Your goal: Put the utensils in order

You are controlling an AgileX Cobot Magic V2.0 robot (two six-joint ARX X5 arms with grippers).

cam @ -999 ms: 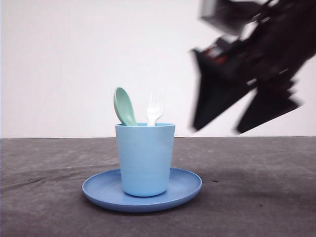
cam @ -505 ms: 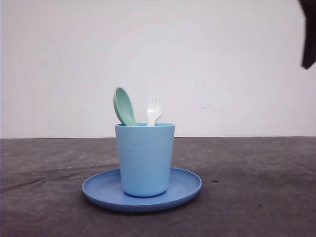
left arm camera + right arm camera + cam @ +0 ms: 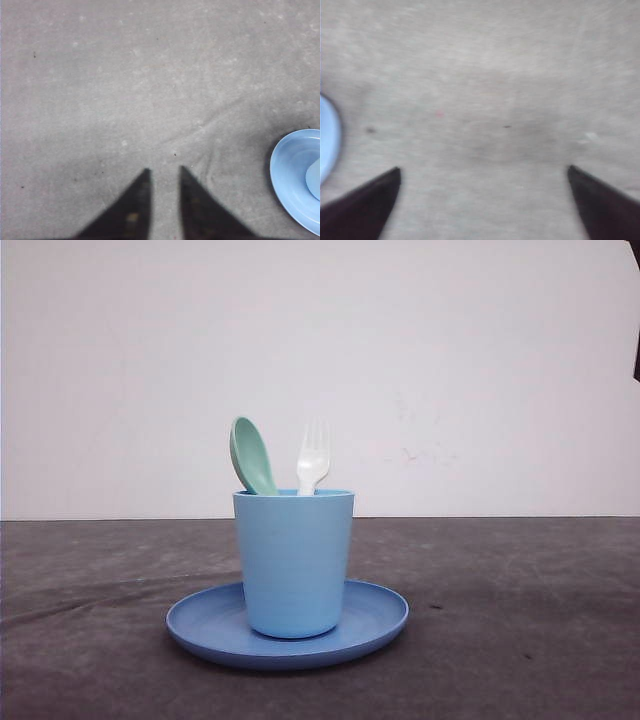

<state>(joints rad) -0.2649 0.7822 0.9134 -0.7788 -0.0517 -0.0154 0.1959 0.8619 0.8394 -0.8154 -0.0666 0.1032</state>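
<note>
Now spoon (image 3: 253, 455), fork (image 3: 313, 459) upright in cup (image 3: 293, 565)

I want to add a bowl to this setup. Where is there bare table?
Bare cloth lies on both sides of the plate, out to the picture edges, and behind it to the wall. The middle is crowded: the cup on the plate holds the spoon and fork.

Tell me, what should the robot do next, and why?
Probably nothing more than parking both arms. The spoon and fork stand upright in the cup on the plate. The right gripper is open and empty, and the left gripper holds nothing.
</note>
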